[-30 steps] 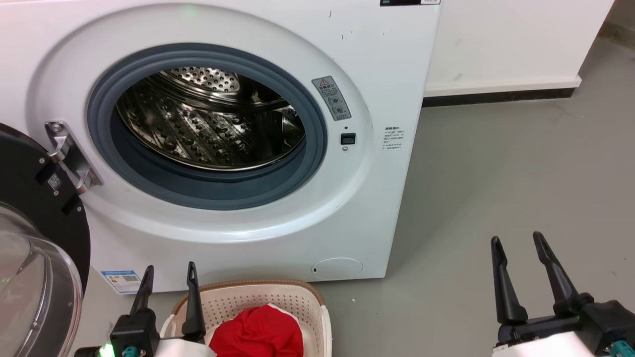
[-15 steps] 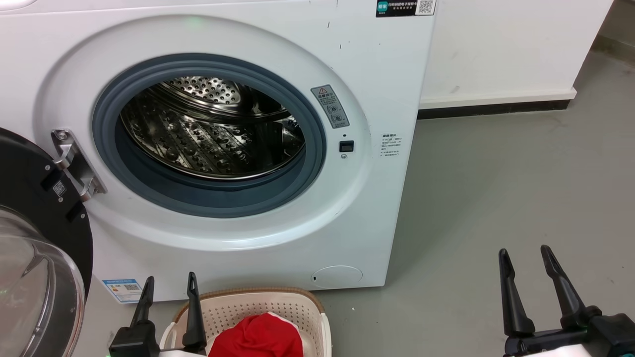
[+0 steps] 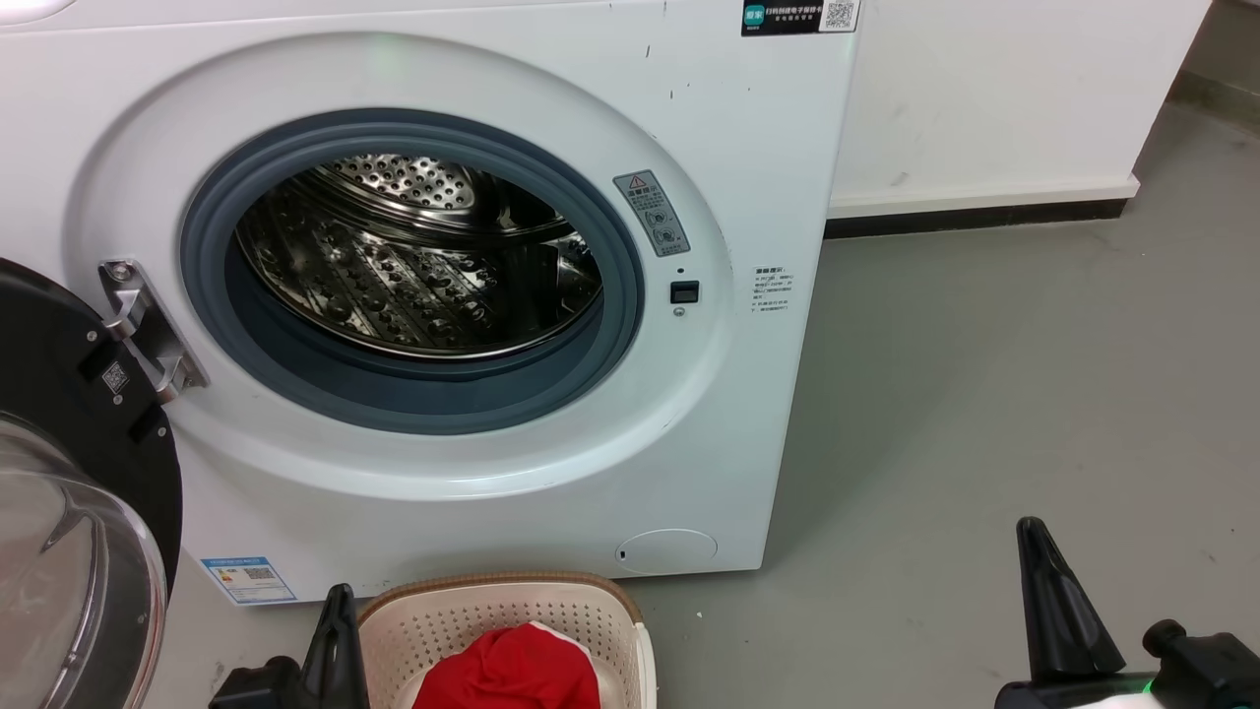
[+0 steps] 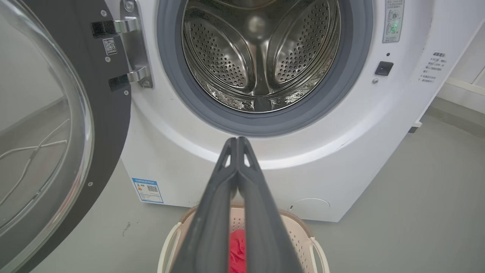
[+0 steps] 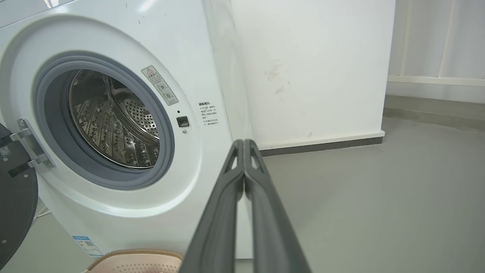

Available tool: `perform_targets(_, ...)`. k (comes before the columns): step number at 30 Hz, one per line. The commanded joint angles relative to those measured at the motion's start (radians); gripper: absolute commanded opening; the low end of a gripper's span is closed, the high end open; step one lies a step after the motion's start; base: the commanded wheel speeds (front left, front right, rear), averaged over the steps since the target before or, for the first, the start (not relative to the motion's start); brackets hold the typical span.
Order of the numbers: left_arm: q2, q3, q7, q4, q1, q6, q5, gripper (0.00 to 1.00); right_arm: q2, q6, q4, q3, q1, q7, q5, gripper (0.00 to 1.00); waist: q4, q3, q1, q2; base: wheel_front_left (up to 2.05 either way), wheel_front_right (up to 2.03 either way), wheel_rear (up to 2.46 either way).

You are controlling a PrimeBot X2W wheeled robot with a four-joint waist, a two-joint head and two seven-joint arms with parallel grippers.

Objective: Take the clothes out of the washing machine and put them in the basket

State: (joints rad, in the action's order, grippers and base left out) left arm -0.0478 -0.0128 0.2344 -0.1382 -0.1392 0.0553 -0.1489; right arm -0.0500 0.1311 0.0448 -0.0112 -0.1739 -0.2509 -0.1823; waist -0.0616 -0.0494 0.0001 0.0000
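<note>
Two grippers sit low in the head view, one near each bottom corner. The left gripper (image 4: 237, 141) has its two dark fingers pressed together tip to tip, and it holds nothing. In its wrist view the fingers point up toward the lower lip of the washing machine (image 3: 591, 79), and they hang over the basket (image 3: 492, 583). The right gripper (image 5: 243, 143) is also closed flat on itself and empty. It is held over the grey floor (image 3: 984, 394) to the right of the machine, well apart from the basket.

The clothes (image 3: 512, 670), a bunched red jersey with a strip of white showing at its edge, lie inside the basket. The basket is cream plastic with small holes and a brown woven-look rim. It stands on the floor just in front of the machine's base, below the round port.

The machine's door (image 3: 59, 394) is swung wide open to the left. It has a dark frame and a bulging glass bowl, and it hangs from a metal hinge (image 3: 148, 325). Inside the grey rubber ring, the drum (image 3: 413, 266) shows bare, shiny, perforated steel all round. A blue-edged sticker (image 3: 246, 579) sits at the lower left of the machine's front, and a round cover (image 3: 666, 551) sits at the lower right. A white wall (image 3: 984, 98) with a dark skirting strip runs behind the machine on the right.
</note>
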Motion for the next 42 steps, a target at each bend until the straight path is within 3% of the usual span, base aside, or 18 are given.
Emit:
perform_targets(1, -0.001, -0.008, -0.008, 0.009, 0.028, -0.006, -0.04, 0.0, -0.006, 0.0, 0.009, 0.0, 0.015, 0.004, -0.045, 0.0, 0.001, 0.0, 0.0, 0.0, 0.0, 0.0, 0.0)
perform_targets(19, -0.002, -0.025, -0.084, -0.011, 0.077, -0.049, -0.379, 0.0, -0.026, 0.0, -0.063, 0.002, 0.084, 0.068, -0.398, 0.0, 0.01, 0.008, 0.0, 0.0, 0.0, 0.0, 0.0)
perform_targets(42, -0.002, -0.049, -0.167, -0.04, 0.134, -0.093, -0.72, 0.0, -0.037, 0.0, -0.132, 0.016, 0.149, 0.142, -0.744, 0.0, 0.021, 0.018, 0.0, 0.0, 0.0, 0.0, 0.0)
